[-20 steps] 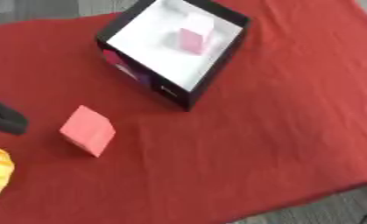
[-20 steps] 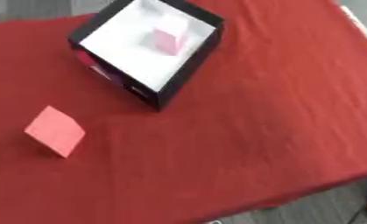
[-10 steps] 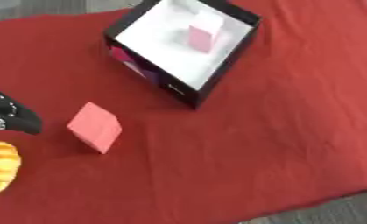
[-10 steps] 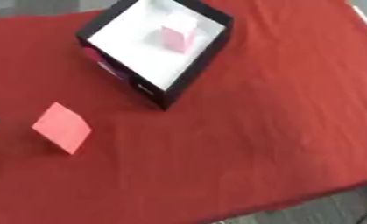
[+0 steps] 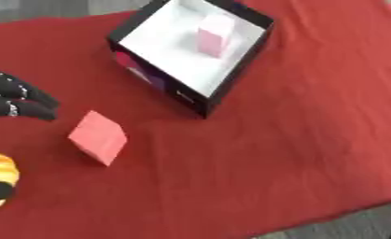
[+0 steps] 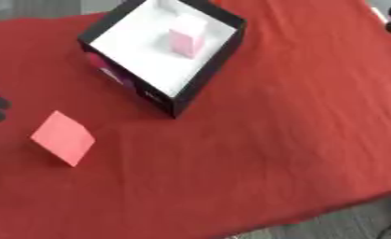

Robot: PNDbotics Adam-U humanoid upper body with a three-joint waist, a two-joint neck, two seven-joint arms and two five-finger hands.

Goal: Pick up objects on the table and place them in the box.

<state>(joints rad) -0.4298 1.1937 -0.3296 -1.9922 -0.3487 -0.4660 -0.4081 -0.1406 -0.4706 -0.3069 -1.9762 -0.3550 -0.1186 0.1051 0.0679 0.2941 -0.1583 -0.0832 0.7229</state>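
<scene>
- Now, the left hand (image 5: 15,100) sits at the left edge of the frame, its dark fingers spread open and holding nothing, near the coral block (image 5: 98,137) but clear of it.
- The coral block lies on the red cloth (image 5: 296,140) over the worktop, left of centre, down and to the left of the box's near corner.
- The box (image 5: 231,79), black walls and white floor, sits askew in the upper middle of the frame, and a pale pink block (image 5: 214,35) is already inside it, towards the far side.
- A yellow and orange object (image 5: 0,179) shows at the lower left edge, only partly in frame; I can't say what it is.
- Risk one, as I judge it: the coral block looks tipped up on an edge or corner, so open fingers arriving from the side could knock it flat or push it along instead of getting round it.
- Risk two: the cloth is rumpled, and a dragging hand could bunch it up and shift the block with it.
- Risk three: the box is rotated, so a carry aimed at the near corner could clip the black wall and drop the block outside.
- The right hand is barely there, perhaps a dark bit at the upper right edge of the right eye view; I can't tell its fingers.
</scene>
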